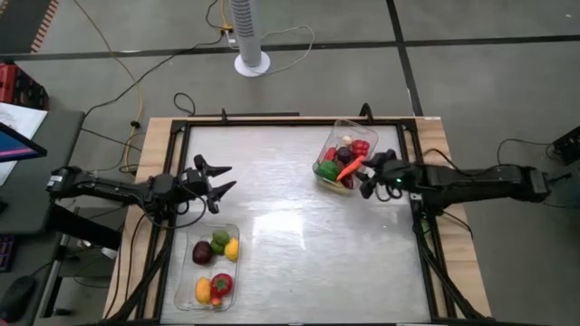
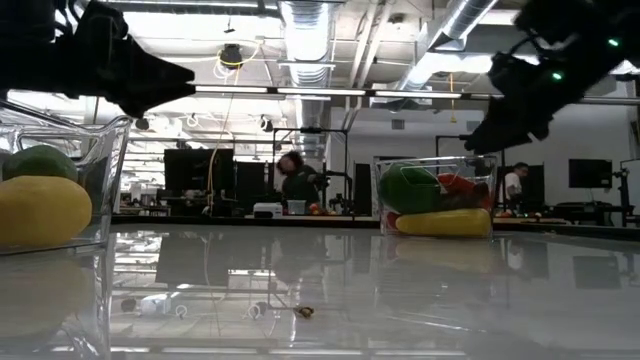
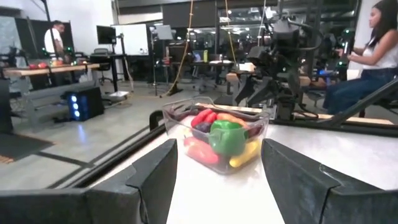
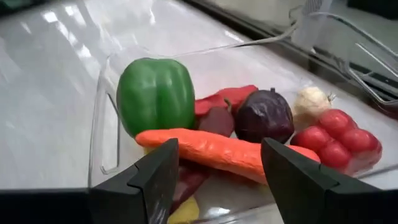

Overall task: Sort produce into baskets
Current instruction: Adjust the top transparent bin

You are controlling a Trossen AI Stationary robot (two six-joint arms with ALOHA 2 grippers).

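Observation:
One clear basket (image 1: 349,124) at the far right holds a green pepper (image 4: 155,93), an orange carrot (image 4: 211,152) lying across the top, a dark purple piece (image 4: 264,115), red pieces (image 4: 339,140) and a whitish one (image 4: 311,102). My right gripper (image 1: 370,175) is open just right of it, level with the carrot, its fingers apart from it. A second clear basket (image 1: 184,272) at the near left holds purple (image 1: 202,253), green (image 1: 219,240), yellow (image 1: 232,250) and red (image 1: 221,284) pieces. My left gripper (image 1: 216,179) is open and empty, just beyond that basket, above the table.
A black frame (image 1: 272,122) runs round the white tabletop (image 1: 290,226), whose middle lies between the two baskets. A white stand (image 1: 252,62) is on the floor beyond the far edge. People sit and stand in the room behind (image 3: 373,56).

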